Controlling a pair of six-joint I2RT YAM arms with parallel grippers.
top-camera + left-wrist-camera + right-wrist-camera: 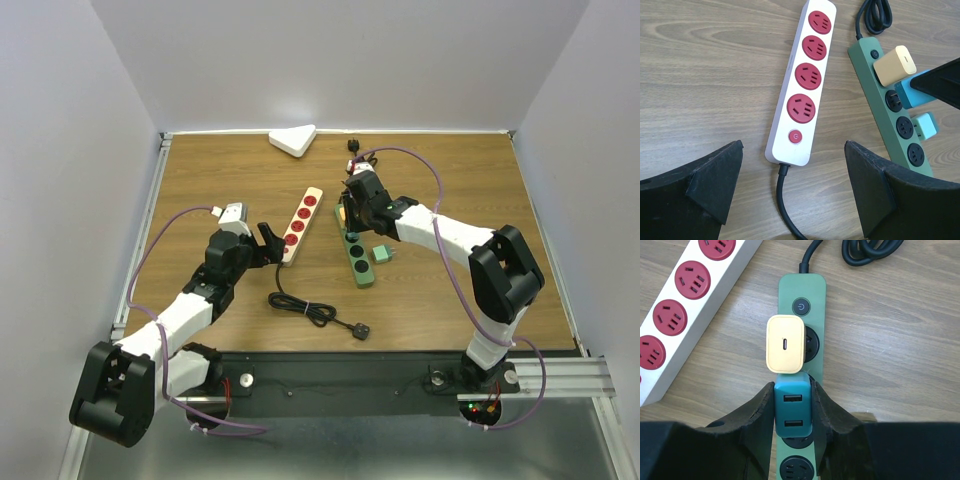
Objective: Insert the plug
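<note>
- Jaws of the right gripper (792, 390) are shut on the blue-green plug (792, 415), one finger on each side.
- The right wrist view shows that plug over the green power strip (801, 287). It touches the yellow plug (785, 344) that stands in the strip. I cannot tell if it is pushed all the way in.
- This view also shows two slots on the blue-green plug's top and one small slot on the yellow one.
- The left wrist view shows the left gripper (793, 150) wide open, holding nothing. The near end of the white power strip (802, 85), with four red sockets, lies between its fingers.
- That view also shows a pale green plug (925, 125) just beside the green strip.
- Only the top view shows a white three-sided thing (292, 140) at the far edge of the table (200, 180). It also shows a black cable (310, 310) near the arms.
- A power sign is on the red button (795, 136) and on the green strip's round button (801, 306).
</note>
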